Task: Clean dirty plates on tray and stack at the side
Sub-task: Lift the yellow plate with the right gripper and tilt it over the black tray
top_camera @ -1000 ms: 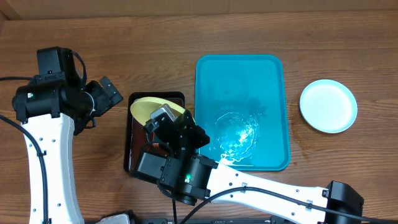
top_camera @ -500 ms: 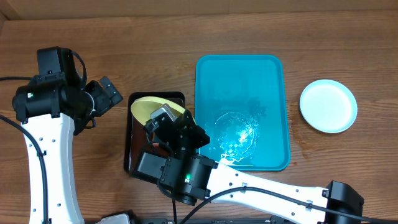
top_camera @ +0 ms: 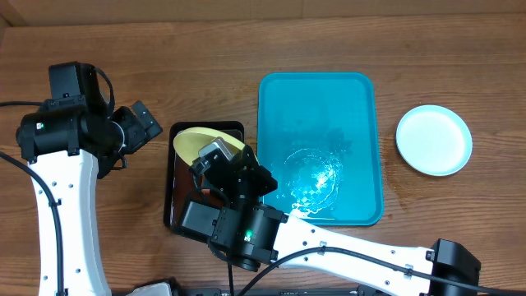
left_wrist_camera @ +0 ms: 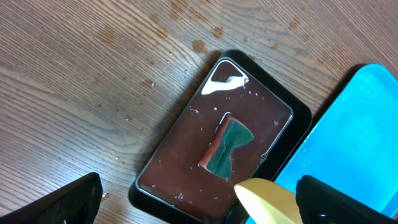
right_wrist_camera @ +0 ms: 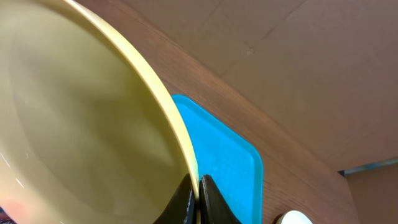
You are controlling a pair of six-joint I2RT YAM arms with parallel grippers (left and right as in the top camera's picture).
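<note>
While nothing has moved, your right claw [right_wrist_camera: 198,188] stays clamped on yellow plate [right_wrist_camera: 81,118] rim over pan [left_wrist_camera: 180,146]; left claw [left_wrist_camera: 199,186] apart.

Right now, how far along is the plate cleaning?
Done: teal tray holds no plates; white plate sits on the table beside it. In hand: right gripper clamps the yellow plate over the black pan with the sponge. Left, probably: finish it, stack it on the white plate.
</note>
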